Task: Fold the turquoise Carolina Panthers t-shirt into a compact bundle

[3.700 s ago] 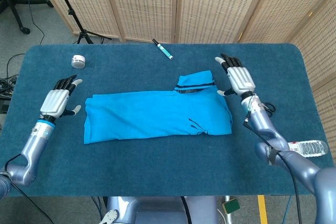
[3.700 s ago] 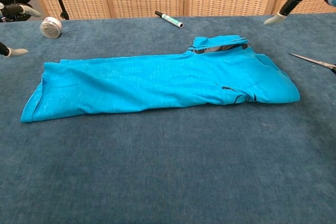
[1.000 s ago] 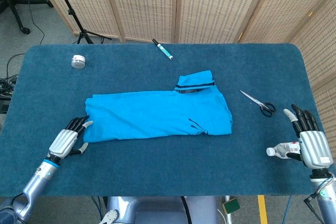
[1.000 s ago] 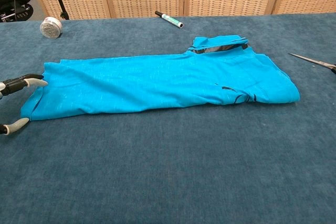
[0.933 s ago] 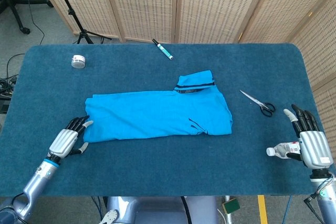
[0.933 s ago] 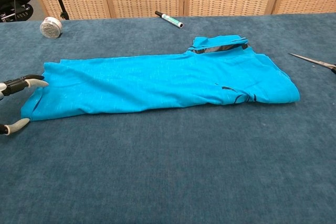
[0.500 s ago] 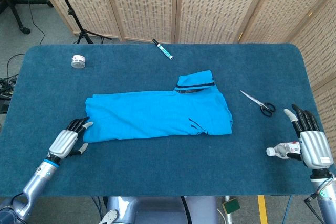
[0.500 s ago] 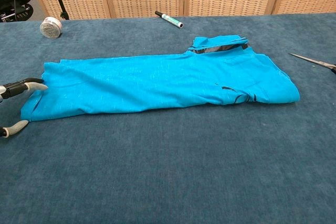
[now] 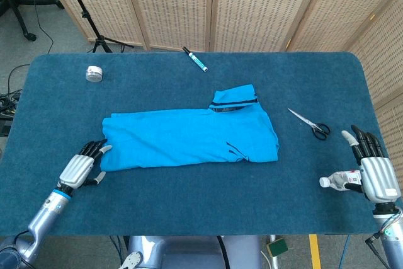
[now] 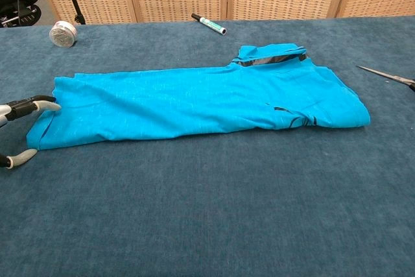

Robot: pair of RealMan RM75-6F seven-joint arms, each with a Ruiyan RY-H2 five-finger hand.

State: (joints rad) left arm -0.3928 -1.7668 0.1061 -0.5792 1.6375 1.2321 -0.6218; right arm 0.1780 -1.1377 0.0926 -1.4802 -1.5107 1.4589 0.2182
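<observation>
- You are bringing your left robot hand (image 9: 80,168), fingers apart and empty, to the t-shirt (image 9: 189,135) hem (for the crosswise fold).
- Your right robot hand (image 9: 371,171) is waiting spread and empty, near-right.

The chest view cuts off the left hand (image 10: 19,131) to fingertips; the scissors (image 10: 389,76) show only blades there.

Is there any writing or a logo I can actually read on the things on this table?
None reads.
t-shirt: only a black mark near its front edge, no letters.
marker: label too small.
water bottle: label blurred.
round tin: no readable text.
</observation>
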